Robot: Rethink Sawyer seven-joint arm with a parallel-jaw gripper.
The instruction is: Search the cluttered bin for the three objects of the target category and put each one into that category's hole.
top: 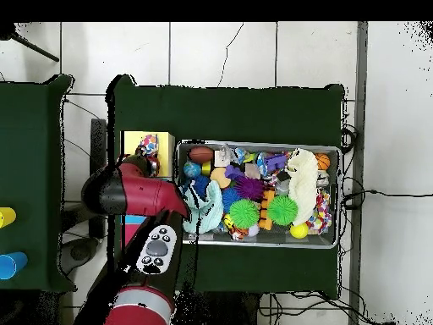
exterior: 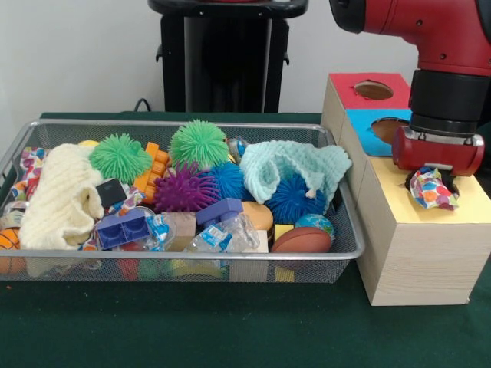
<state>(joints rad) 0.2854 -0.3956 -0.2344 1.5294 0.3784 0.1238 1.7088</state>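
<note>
My gripper (exterior: 432, 182) hangs over the yellow top (exterior: 468, 208) of the wooden box, at the right of the front view. A crumpled wrapper with coloured dots (exterior: 432, 190) sits between its short dark fingers, just above the yellow surface, and the gripper looks shut on it. The yellow section's hole is hidden under the wrapper. From overhead the same wrapper (top: 149, 144) lies on the yellow square (top: 130, 142), while the red arm (top: 139, 190) covers the gripper.
The wire bin (exterior: 184, 123) holds spiky balls in green (exterior: 120, 157), purple (exterior: 186, 189) and blue, a cream cloth (exterior: 60, 201), a mint cloth (exterior: 295, 165), blocks, bottles and a small football (exterior: 301, 240). Behind the yellow section are a blue hole (exterior: 387, 129) and a red hole (exterior: 374, 90).
</note>
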